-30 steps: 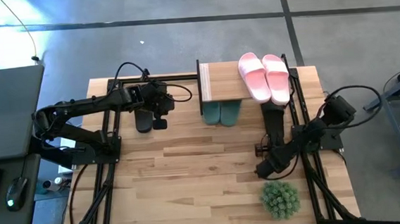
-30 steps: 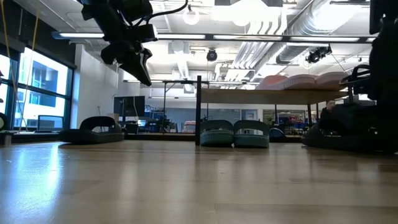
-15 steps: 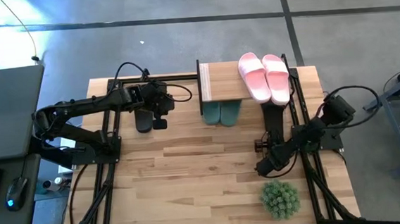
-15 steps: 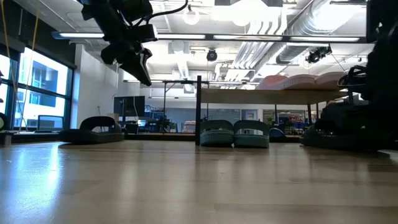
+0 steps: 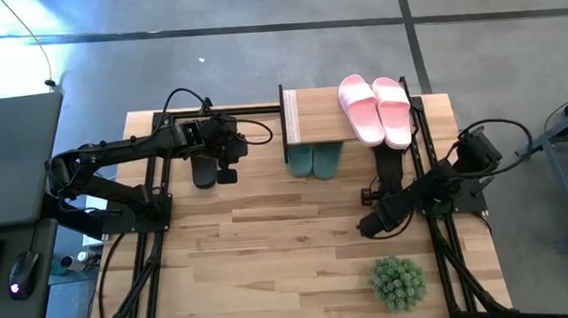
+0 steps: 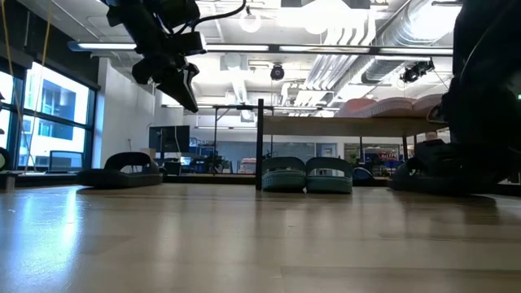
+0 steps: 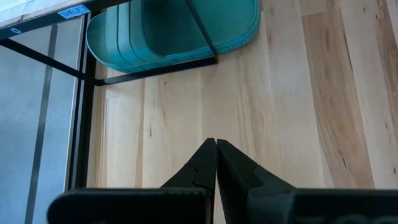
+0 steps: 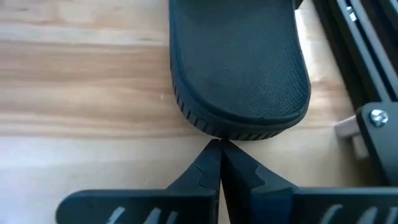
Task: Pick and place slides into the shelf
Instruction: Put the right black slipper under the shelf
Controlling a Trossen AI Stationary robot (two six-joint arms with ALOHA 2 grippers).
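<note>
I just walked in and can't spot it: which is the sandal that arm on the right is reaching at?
Find the small wood-topped shelf at the table's far edge, pale pink foam slides on top. Just in front of its right end, flat on the tabletop, lies the black foam slide, touching the right end effector. It is the black one on the right.

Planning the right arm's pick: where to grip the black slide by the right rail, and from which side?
Grip the black slide by its rounded sole end, from the open table side. It lies flat with that end facing the shut right gripper; the table frame rail crowds its other side.
</note>
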